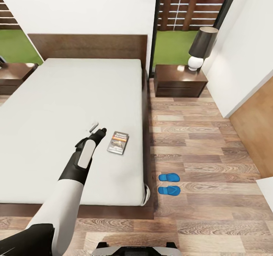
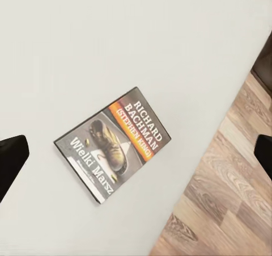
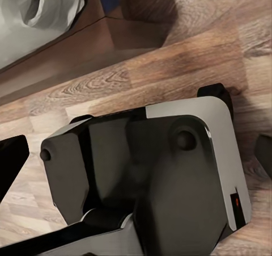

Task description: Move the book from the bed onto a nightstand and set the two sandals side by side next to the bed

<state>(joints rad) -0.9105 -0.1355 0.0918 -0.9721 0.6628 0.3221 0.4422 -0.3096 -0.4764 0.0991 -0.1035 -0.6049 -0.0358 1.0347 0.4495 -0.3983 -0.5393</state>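
Note:
The book [image 1: 118, 142] lies flat on the bed's pale mattress [image 1: 68, 97], close to its right edge. My left gripper [image 1: 98, 129] hovers over the mattress just left of the book, fingers apart and empty. In the left wrist view the book [image 2: 112, 142] lies below the open left gripper [image 2: 136, 159], with a dark fingertip [image 2: 11, 165] at either side of the frame. Two blue sandals [image 1: 169, 177] [image 1: 169, 190] lie side by side on the floor right of the bed's foot corner. My right gripper [image 3: 136, 154] is open over the robot's base [image 3: 170, 171].
A dark nightstand [image 1: 180, 80] with a lamp [image 1: 201, 47] stands right of the headboard, and a second nightstand [image 1: 13, 76] stands at the left. Wood floor [image 1: 197, 135] runs along the bed's right side to a white wall [image 1: 242, 51]. The bed frame's corner [image 3: 85, 51] is near the base.

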